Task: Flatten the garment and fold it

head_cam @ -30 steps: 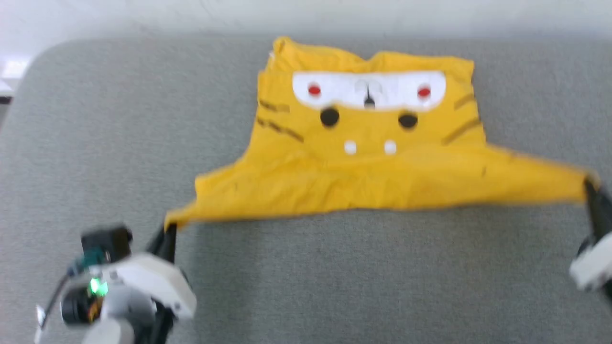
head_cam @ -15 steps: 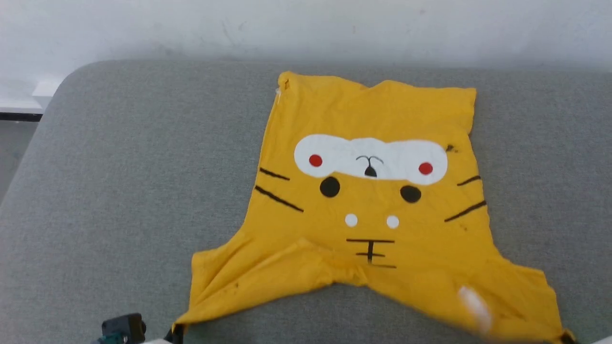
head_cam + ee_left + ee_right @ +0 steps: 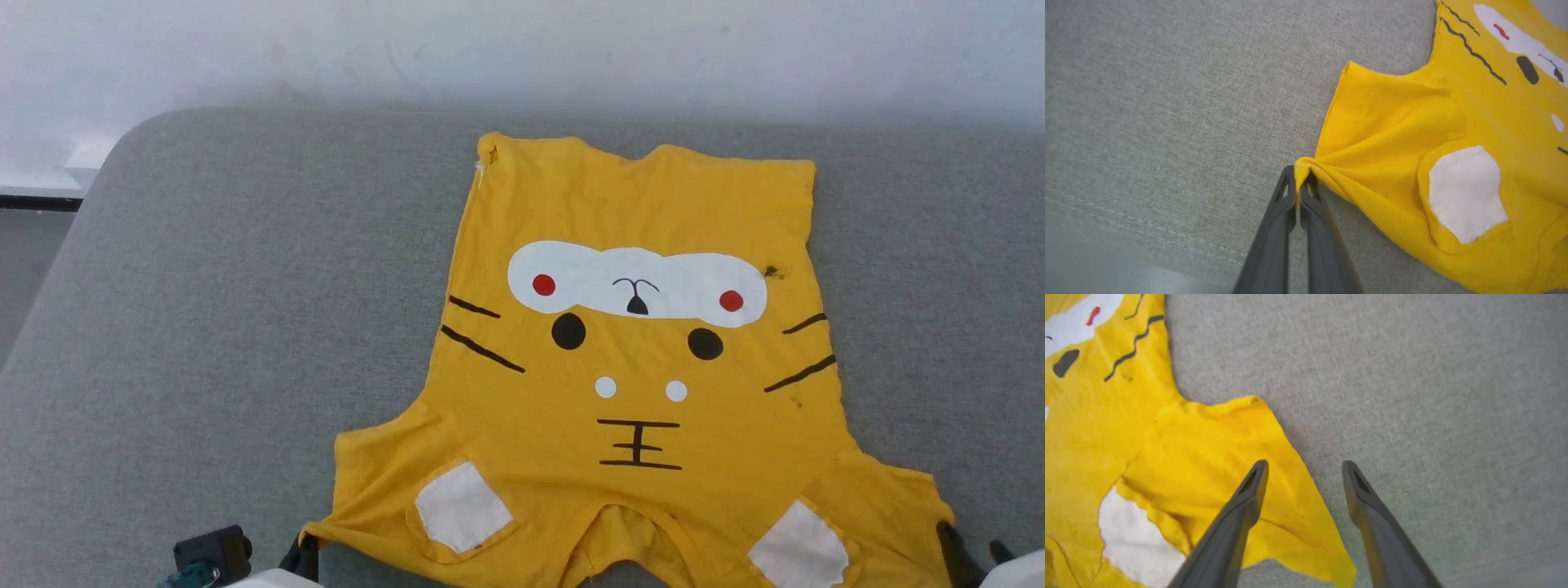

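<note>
The garment bears a black 王-shaped mark; no other text is legible.

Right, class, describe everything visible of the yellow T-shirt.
The T-shirt is bright yellow, cotton-looking, short-sleeved, lying print-up and mostly flat on the grey fabric surface, collar nearest the robot. Its cartoon face has a white band with two red dots, black dots and whisker stripes, and two white patches near the shoulders. The left gripper is shut on one sleeve corner, bunching it; the right gripper stands open over the other sleeve.
</note>
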### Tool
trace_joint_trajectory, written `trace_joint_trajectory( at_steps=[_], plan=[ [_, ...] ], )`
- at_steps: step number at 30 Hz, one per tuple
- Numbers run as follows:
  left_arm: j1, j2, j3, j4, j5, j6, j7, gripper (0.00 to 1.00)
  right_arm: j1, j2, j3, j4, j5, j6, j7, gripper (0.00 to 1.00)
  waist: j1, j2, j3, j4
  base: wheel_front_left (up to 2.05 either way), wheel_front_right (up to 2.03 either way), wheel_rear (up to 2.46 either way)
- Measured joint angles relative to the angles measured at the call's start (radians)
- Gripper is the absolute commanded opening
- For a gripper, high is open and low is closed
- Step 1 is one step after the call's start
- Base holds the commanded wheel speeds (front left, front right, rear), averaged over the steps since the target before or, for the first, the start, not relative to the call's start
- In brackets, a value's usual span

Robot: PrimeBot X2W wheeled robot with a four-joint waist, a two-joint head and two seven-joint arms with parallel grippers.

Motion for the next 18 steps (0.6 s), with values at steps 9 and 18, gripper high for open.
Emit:
trace_joint_trajectory(
  at_steps=[9, 18],
  plan=[
    [-0.026, 0.0, -0.026, -0.067, 0.01, -0.001, -0.004, 0.0, -0.149, -0.01, 0.056, -0.186, -0.094, 0.0, -0.213, 1.0, 0.0, 0.0, 0.02, 0.023, 0.0, 0.0, 0.0],
    [-0.073, -0.004, -0.061, -0.141, 0.026, -0.002, 0.016, 0.0, -0.507, -0.164, 0.119, 0.023, -0.112, 0.0, -0.319, 1.0, 0.0002, 0.0, 0.089, 0.07, 0.0, 0.0, 0.0]
  ],
)
